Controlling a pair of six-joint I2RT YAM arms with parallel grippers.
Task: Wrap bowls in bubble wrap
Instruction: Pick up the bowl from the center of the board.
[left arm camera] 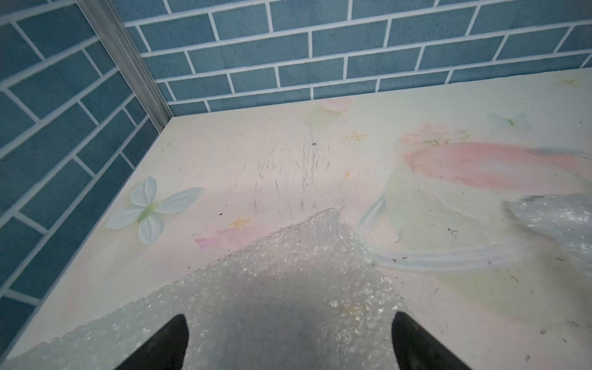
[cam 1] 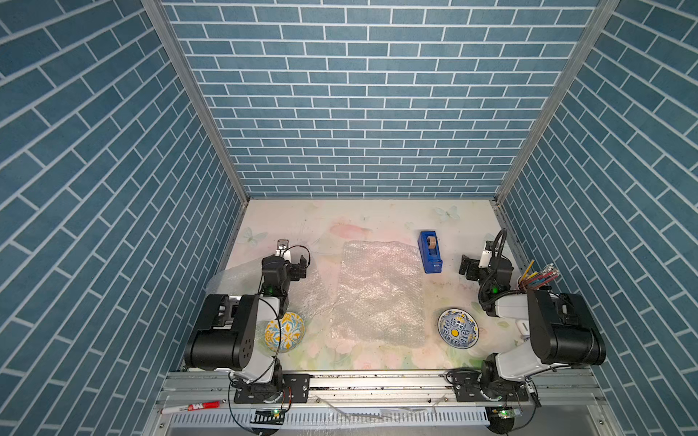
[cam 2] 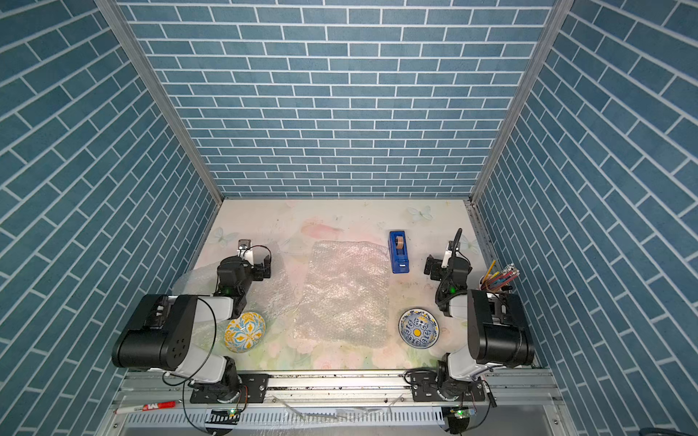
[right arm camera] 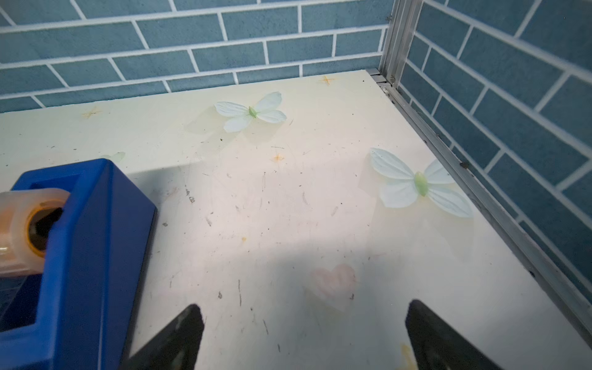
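Both arms are folded back at the near corners of the tabletop (cam 1: 377,219), a smooth board printed with pale pink blooms and mint butterflies and marked with fine dark scuffs.

The left end effector (left arm camera: 290,320) has its two black, wedge-shaped fingers spread wide apart and holds nothing. It hangs over the pointed far corner of the second bubble wrap sheet (left arm camera: 288,272). This is a clear, glossy film of small round blisters, lying flat and partly hidden under the left arm in both top views.

The yellow-and-blue floral bowl (cam 1: 284,332) is a small round glazed ceramic bowl. It sits upright at the near left and appears to rest on the near part of that sheet.

The central bubble wrap sheet (cam 1: 379,294) is a larger, roughly rectangular piece. It is spread in the middle of the tabletop, where its pebbled surface catches whitish glints.

Just off its near right corner stands the blue-and-white bowl (cam 1: 457,327). It is shallow and ornate, with a yellow dot at its centre, and it rests on the bare tabletop.

The right end effector (right arm camera: 306,307) also has its fingers wide apart and empty above the bare board. It is beside the blue tape dispenser (right arm camera: 89,256), a blocky, hard plastic piece holding a translucent tape roll (right arm camera: 19,230).

The dispenser lies just off the central sheet's far right corner. Matte blue brick-patterned walls (cam 1: 370,94) enclose three sides.
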